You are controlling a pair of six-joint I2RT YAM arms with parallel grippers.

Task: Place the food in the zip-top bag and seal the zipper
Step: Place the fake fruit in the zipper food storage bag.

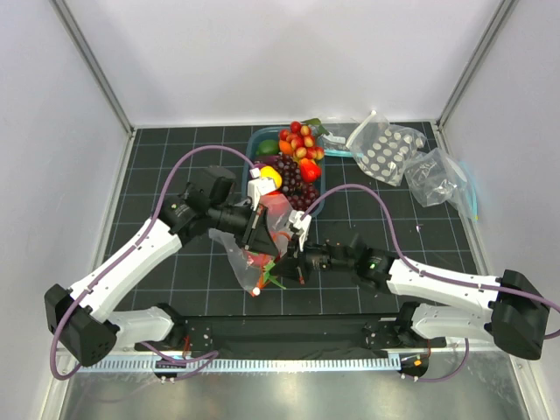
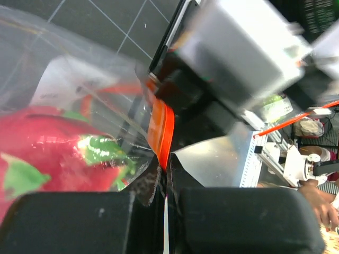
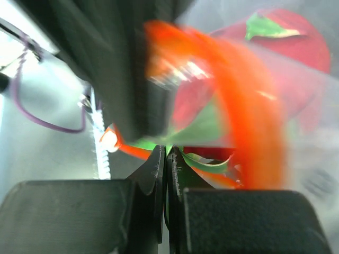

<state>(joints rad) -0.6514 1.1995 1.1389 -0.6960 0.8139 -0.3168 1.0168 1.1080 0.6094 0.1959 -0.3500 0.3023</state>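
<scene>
Judging by how things lie, the job is part done. The zip-top bag (image 1: 241, 255) hangs between the two sets of jaws, lifted partly off the worktop (image 1: 175, 157). Some of the food is inside it: a pink-red fruit with green leaves (image 2: 53, 153) presses against the clear film just left of the left jaws. The right wrist view shows red and green shapes behind the plastic just beyond the right jaws.

The left jaws are pressed together on the zipper (image 2: 160, 127), whose orange-red strip runs straight down into the slit between them. The right jaws are closed as well. As far as the blur allows, they pinch a green leaf sticking out of the bag, with the strip arching above them and to their right. This looks like the sealing step in hand. How much of the strip is already pressed shut cannot be told, because motion blur and the jaws hide most of its length.

Plenty is not yet bagged. On the far side of both jaws a blue tub (image 1: 254, 140) holds dark grapes (image 1: 293, 184), small red fruits (image 1: 297, 138), a yellow piece (image 1: 273, 178) and a green one (image 1: 265, 147). If all of it is meant to go in, filling is far from finished.
</scene>
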